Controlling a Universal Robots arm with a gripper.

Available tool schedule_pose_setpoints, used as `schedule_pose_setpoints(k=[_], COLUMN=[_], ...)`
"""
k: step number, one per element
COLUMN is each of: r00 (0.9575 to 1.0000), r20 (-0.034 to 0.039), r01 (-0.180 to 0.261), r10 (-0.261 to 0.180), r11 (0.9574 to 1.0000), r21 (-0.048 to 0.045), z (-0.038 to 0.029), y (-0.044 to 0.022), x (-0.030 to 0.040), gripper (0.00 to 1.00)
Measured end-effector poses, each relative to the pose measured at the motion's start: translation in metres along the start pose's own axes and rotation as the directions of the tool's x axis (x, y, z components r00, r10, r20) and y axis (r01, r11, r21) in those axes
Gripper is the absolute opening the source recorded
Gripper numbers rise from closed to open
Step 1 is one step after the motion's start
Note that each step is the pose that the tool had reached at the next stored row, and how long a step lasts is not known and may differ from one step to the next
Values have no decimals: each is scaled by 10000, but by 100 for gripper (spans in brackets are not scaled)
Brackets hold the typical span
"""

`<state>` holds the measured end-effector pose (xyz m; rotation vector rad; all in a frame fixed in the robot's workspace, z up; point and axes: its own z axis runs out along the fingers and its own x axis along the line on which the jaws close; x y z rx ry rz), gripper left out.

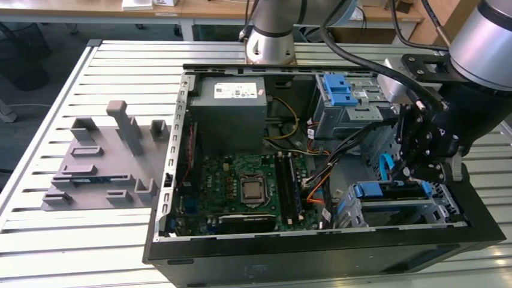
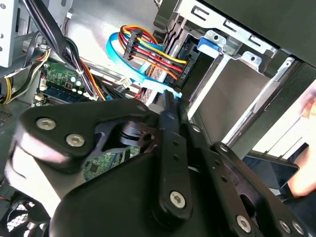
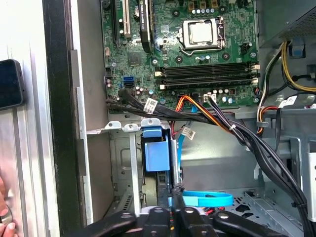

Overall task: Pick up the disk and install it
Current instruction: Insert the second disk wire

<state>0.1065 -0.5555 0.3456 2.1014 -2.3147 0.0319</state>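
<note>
The disk sits inside the lower drive cage at the open computer case's corner, on the exterior view's right. Its blue carrier end faces up, and a blue end tab shows beside the cage's metal lugs. My gripper hangs just above and beside that cage. Its thin black fingers are pressed together and pinch the end of a flat blue cable. The gripper is right next to the disk's blue end without holding it.
A grey power supply, the green motherboard and an upper cage with blue tabs fill the case. Cable bundles cross beside the bay. A grey fixture plate lies on the slatted table. A person's hand is close by.
</note>
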Motion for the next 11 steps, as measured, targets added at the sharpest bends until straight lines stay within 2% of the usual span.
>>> schedule_pose_setpoints(k=[1,2,11], r00=[10000,10000,10000], r20=[-2,-2,-2], r01=[0,0,0], r10=[0,0,0], r11=[10000,10000,10000], r21=[0,0,1], z=[-1,-1,-1], y=[0,0,0], x=[0,0,-1], gripper=[15,11,11])
